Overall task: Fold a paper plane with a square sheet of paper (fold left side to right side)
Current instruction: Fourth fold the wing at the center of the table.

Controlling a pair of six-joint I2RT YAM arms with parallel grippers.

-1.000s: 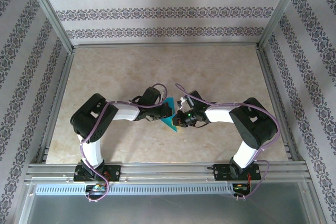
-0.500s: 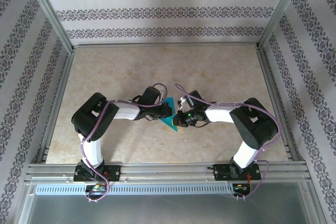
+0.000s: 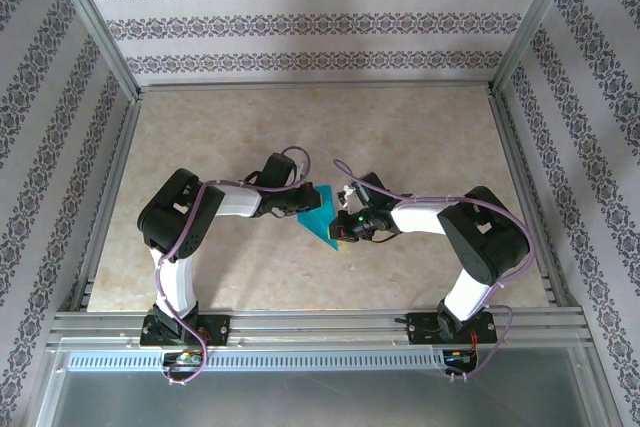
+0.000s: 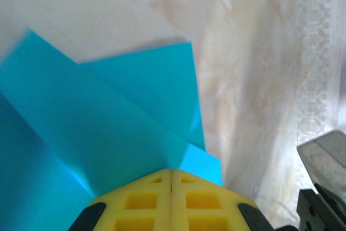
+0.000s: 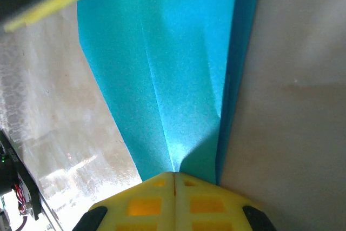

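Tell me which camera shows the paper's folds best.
Left wrist: the paper lies close, its overlapping layers and corners plain. Right wrist shows one long crease; the top view, a small blue triangle.

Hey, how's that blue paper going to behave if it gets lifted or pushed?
Probably floppy. Likely very light, being a thin folded sheet, so a push may slide it across the table. Being creased should stiffen it somewhat along the folds.
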